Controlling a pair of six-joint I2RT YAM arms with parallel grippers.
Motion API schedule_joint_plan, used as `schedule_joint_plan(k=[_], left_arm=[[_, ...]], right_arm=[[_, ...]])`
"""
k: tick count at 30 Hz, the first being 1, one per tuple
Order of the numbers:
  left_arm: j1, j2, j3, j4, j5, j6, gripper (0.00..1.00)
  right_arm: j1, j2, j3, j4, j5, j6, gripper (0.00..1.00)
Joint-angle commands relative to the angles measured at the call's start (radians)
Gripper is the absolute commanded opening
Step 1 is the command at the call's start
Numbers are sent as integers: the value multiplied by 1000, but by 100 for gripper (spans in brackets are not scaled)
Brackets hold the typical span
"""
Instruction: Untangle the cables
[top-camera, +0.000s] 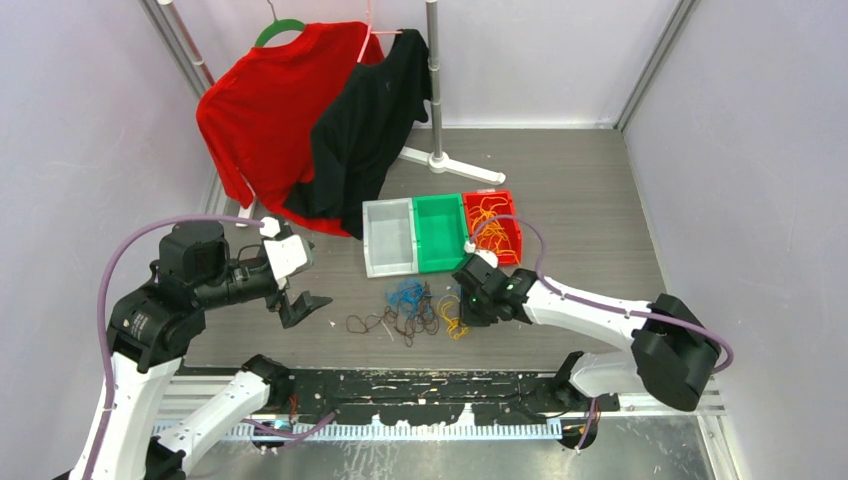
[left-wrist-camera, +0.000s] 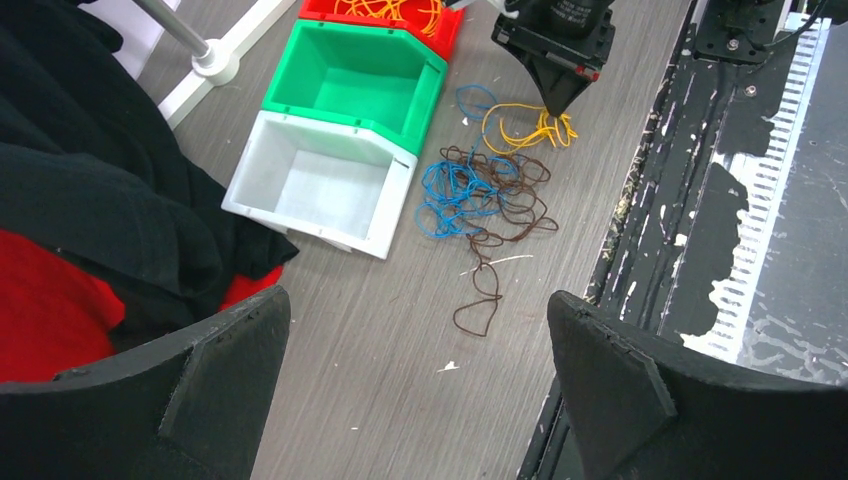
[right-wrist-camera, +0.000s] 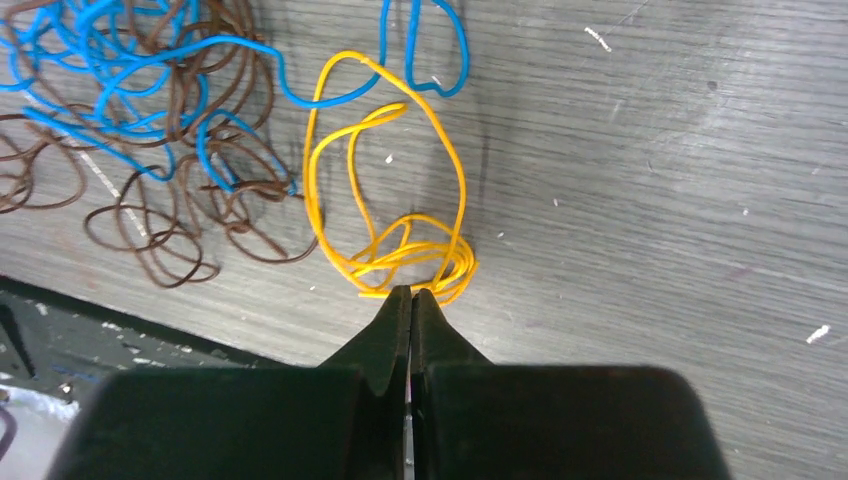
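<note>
- From the top external view, we see the tangle on the table (top-camera: 580, 200) just in front of three bins: the blue cable (top-camera: 407, 293) nearest the bins, the brown cable (top-camera: 390, 323) spread toward the near edge, and the yellow cable (top-camera: 453, 322) on the right side of the heap.
- The white bin (top-camera: 388, 237), green bin (top-camera: 438, 232) and red bin (top-camera: 497, 225) stand side by side. The red bin holds yellow coils (top-camera: 490, 212).
- The right gripper (top-camera: 467, 305) is down at the yellow cable. The left gripper (top-camera: 300, 305) hangs well to the left of the heap with its jaws spread and nothing between them.
- A red shirt (top-camera: 265, 110) and a black shirt (top-camera: 365, 130) hang at the back.
- From the left wrist, we look between the wide-apart fingers of the left gripper (left-wrist-camera: 418, 300). Beyond them, the blue cable (left-wrist-camera: 450, 195) and brown cable (left-wrist-camera: 510, 200) are interlaced beside the white bin (left-wrist-camera: 385, 215).
- The right gripper (left-wrist-camera: 558, 100) points down onto the yellow cable (left-wrist-camera: 548, 130).
- From the right wrist, the right gripper (right-wrist-camera: 411, 295) has its fingers pressed together, with the tips touching the bunched end of the yellow cable (right-wrist-camera: 415, 255). We cannot tell whether a strand is pinched.
- The yellow loop crosses a strand of the blue cable (right-wrist-camera: 130, 60), which lies over the brown cable (right-wrist-camera: 160, 250) at the left.
</note>
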Motion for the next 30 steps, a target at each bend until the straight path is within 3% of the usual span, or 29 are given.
schedule_joint_plan(k=[1, 10, 11, 13, 14, 16, 22, 30], left_arm=[[-2, -9, 8, 11, 21, 16, 99], [-1, -2, -6, 9, 37, 21, 99], [-3, -1, -5, 9, 38, 22, 99], [-2, 2, -4, 8, 39, 22, 99], [-2, 4, -6, 8, 41, 21, 99], [-2, 5, -10, 7, 45, 18, 99], [-2, 3, -10, 1, 41, 22, 99], [-2, 4, -22, 4, 40, 27, 99]], right_arm=[[5, -94, 110, -80, 31, -27, 1], [5, -164, 204, -268, 12, -45, 1], [5, -158, 213, -288, 21, -53, 6], [5, -135, 211, -307, 36, -62, 46], [5, -126, 195, -293, 27, -62, 59], [5, -102, 158, -244, 2, -44, 66], [5, -20, 95, -85, -1, 107, 64], [9, 43, 11, 93, 55, 287, 48]])
